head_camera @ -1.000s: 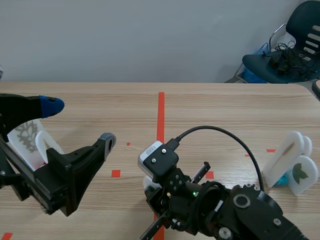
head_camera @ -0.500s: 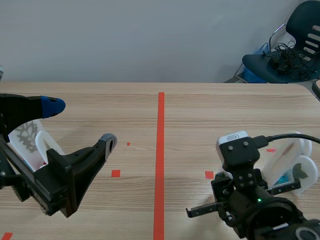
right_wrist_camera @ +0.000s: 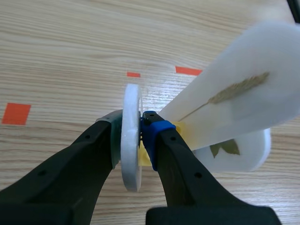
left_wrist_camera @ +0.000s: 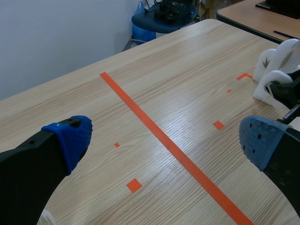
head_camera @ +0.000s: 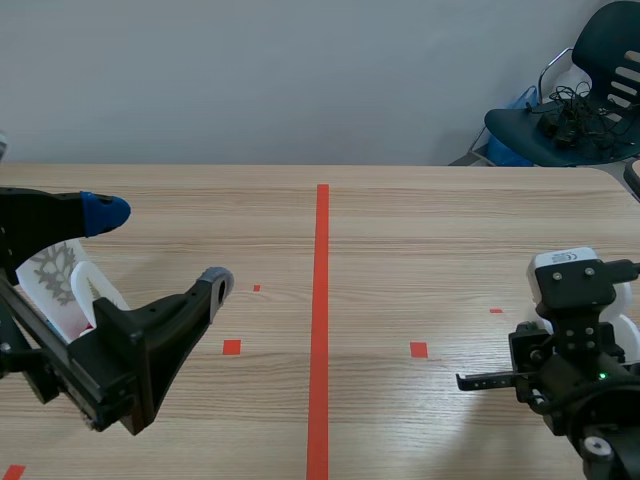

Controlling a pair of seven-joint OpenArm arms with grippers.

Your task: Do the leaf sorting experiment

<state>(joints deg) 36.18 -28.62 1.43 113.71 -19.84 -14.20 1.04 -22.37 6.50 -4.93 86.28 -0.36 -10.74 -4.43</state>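
Observation:
My right gripper [right_wrist_camera: 132, 135] is shut on a white leaf card [right_wrist_camera: 131, 101] seen edge-on, held upright just above the table. Just to its right stand two more white cards: one with a slender brown leaf [right_wrist_camera: 243, 93] and one with a green leaf [right_wrist_camera: 229, 149]. In the scene view the right arm [head_camera: 570, 345] stands at the table's right edge and hides most of these cards. My left gripper [head_camera: 160, 247] hangs open over the table's left side, nothing between its blue pads [left_wrist_camera: 70, 139]. A white card with a grey leaf print [head_camera: 50, 275] stands behind the left arm.
A red tape line [head_camera: 320, 300] runs down the table's middle, with small red squares [head_camera: 231, 347] on either side. In the left wrist view the right-hand white cards [left_wrist_camera: 276, 61] show far ahead. A dark chair [head_camera: 570, 110] stands beyond the table's far right corner.
The right arm has swung from the table's middle to its right edge, carrying the white card to the cards there. The left arm has kept still.

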